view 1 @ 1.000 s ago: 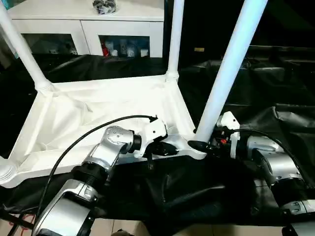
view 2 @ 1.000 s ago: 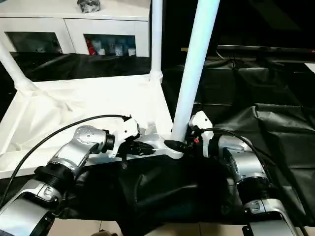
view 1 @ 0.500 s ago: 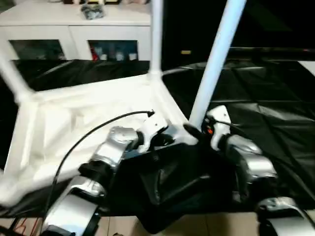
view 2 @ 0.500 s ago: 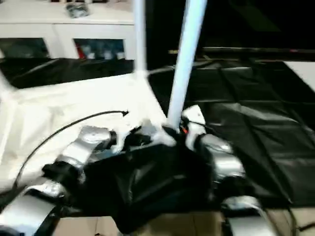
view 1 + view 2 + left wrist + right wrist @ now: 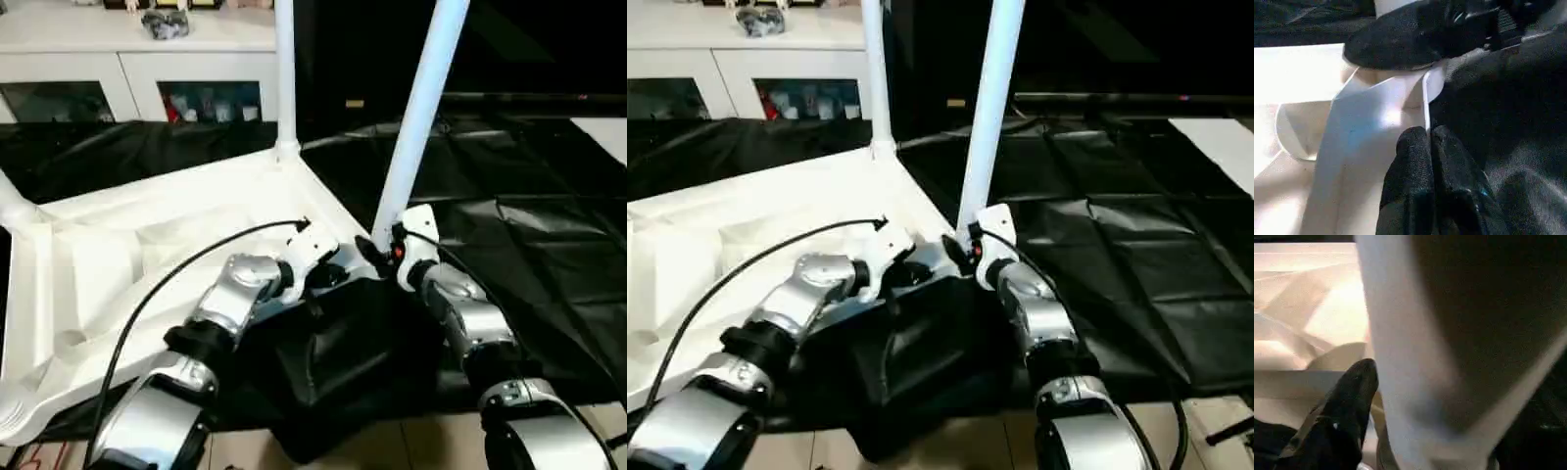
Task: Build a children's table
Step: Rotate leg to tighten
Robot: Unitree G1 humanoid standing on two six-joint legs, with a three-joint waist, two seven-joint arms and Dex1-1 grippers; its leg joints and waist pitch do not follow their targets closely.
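The children's table lies upside down, its white ribbed top (image 5: 147, 245) on black cloth. One leg (image 5: 285, 78) stands in the far corner and another leg (image 5: 15, 206) rises at the left. A third leg (image 5: 416, 127) stands in the near right corner socket. My left gripper (image 5: 331, 277) is shut on the top's thin rim (image 5: 1426, 103) just beside that socket, its fingertips (image 5: 1410, 147) pinching the edge. My right gripper (image 5: 382, 253) sits at the base of the near right leg (image 5: 1400, 347), right against the socket.
A white glass-door cabinet (image 5: 118, 59) stands behind the table. Black cloth (image 5: 529, 215) covers the ground to the right and bunches up under the near edge (image 5: 333, 352). A black cable (image 5: 186, 264) arcs over my left forearm.
The whole picture has shifted, so the camera moved, and the table has turned. Both grippers stay at the same near right corner, the left still shut on the rim.
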